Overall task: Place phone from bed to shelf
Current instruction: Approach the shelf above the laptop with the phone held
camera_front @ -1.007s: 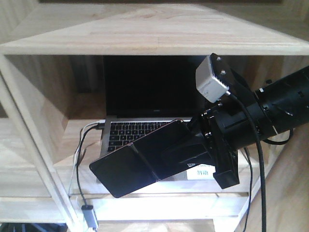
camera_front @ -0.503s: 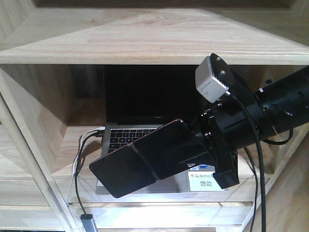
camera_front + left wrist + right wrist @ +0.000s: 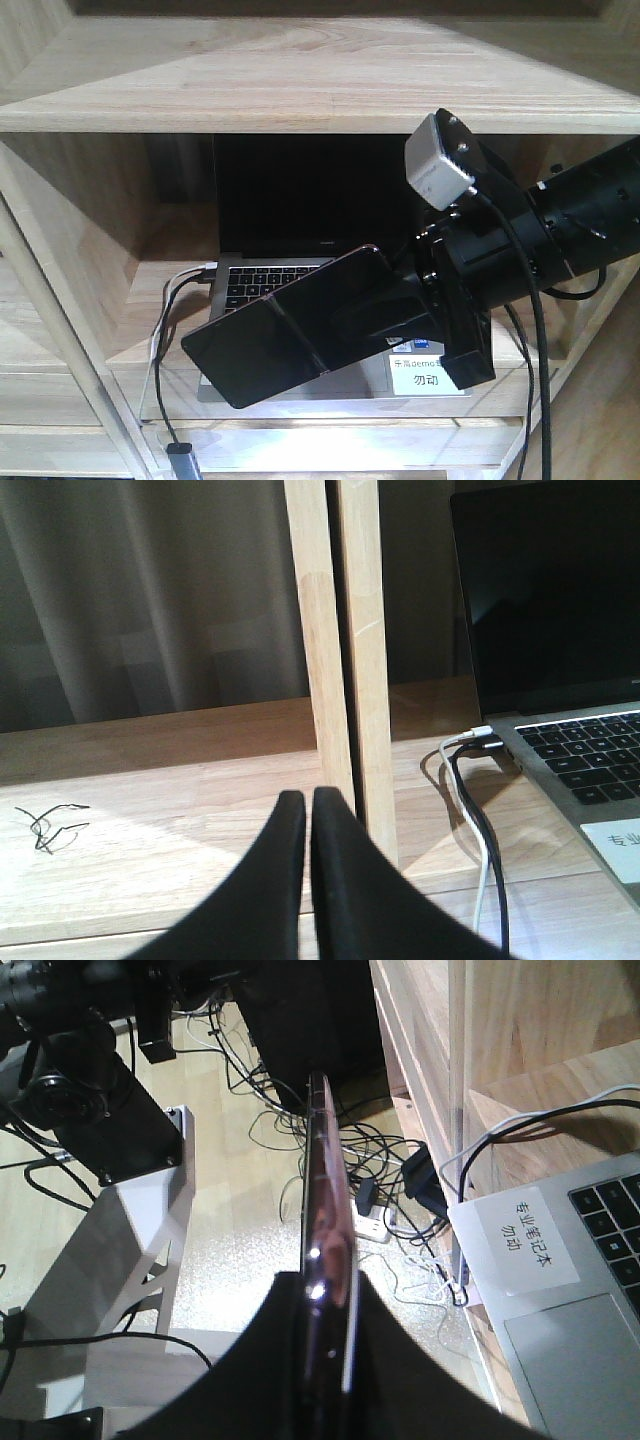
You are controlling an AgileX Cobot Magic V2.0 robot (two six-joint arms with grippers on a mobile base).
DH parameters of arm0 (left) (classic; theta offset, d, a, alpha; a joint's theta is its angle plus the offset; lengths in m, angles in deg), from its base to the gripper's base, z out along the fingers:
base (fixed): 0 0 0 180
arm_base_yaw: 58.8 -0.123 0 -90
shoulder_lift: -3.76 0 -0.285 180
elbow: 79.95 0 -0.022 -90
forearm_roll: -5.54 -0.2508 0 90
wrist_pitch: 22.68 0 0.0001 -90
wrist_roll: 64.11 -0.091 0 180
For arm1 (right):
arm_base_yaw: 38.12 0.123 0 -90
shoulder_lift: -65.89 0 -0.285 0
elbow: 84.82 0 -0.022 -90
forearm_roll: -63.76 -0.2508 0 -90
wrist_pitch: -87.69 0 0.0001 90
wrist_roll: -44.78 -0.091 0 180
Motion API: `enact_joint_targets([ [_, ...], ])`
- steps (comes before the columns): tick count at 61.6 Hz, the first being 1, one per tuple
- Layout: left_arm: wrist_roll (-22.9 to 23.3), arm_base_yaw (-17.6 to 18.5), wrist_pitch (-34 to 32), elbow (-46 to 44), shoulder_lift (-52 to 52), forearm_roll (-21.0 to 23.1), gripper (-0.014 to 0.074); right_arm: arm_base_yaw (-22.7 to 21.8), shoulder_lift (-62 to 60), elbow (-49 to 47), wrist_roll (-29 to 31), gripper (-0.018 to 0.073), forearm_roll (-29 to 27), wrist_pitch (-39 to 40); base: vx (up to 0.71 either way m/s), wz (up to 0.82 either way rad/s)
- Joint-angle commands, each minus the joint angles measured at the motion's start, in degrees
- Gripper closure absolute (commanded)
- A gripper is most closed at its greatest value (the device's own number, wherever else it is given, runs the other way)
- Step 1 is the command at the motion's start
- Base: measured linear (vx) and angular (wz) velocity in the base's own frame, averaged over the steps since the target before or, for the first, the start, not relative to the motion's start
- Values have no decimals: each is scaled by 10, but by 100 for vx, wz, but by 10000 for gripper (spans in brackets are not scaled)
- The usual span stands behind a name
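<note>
Exterior front-facing view: the black right gripper (image 3: 372, 322) is clamped on one end of the thin, glossy black rectangular phone (image 3: 280, 340). The phone hangs in the air, tilted down to the left, in front of an open compartment of the pale natural-wood shelf (image 3: 300, 100). A crease runs across its middle. It blocks much of the keyboard of the silver laptop (image 3: 320, 200), which stands open inside that compartment with its black screen facing out. Whether phone and laptop touch cannot be told from here. A white label (image 3: 428, 372) on the palm rest is partly covered by the gripper (its print includes "勿动"). White and black cables (image 3: 165, 320) leave the laptop's left side and run off the bottom edge.

The right wrist-mounted view shows the phone edge-on, with a rose-tinted rim, pinched between two black fingers (image 3: 260, 1380). The laptop is cut off at the right, and a tangle of floor cords (image 3: 350, 1150) lies beyond.

In the left wrist-mounted view the left gripper (image 3: 306, 805) has its tips pressed together on nothing, above a shelf plank and before a wooden upright (image 3: 345, 630). A grey curtain (image 3: 150, 590) behind is blurred.
</note>
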Motion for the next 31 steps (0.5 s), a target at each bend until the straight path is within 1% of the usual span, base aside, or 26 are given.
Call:
enact_joint_targets([
  [1, 3, -1, -40, -13, 3, 5, 595, 0, -19, -16, 3, 562, -58, -32, 0, 0],
  [7, 3, -1, -40, -13, 3, 5, 595, 0, -19, -16, 3, 562, -67, -32, 0, 0],
  [31, 3, -1, -40, -13, 3, 5, 595, 0, -19, -16, -2, 562, -72, -36, 0, 0],
])
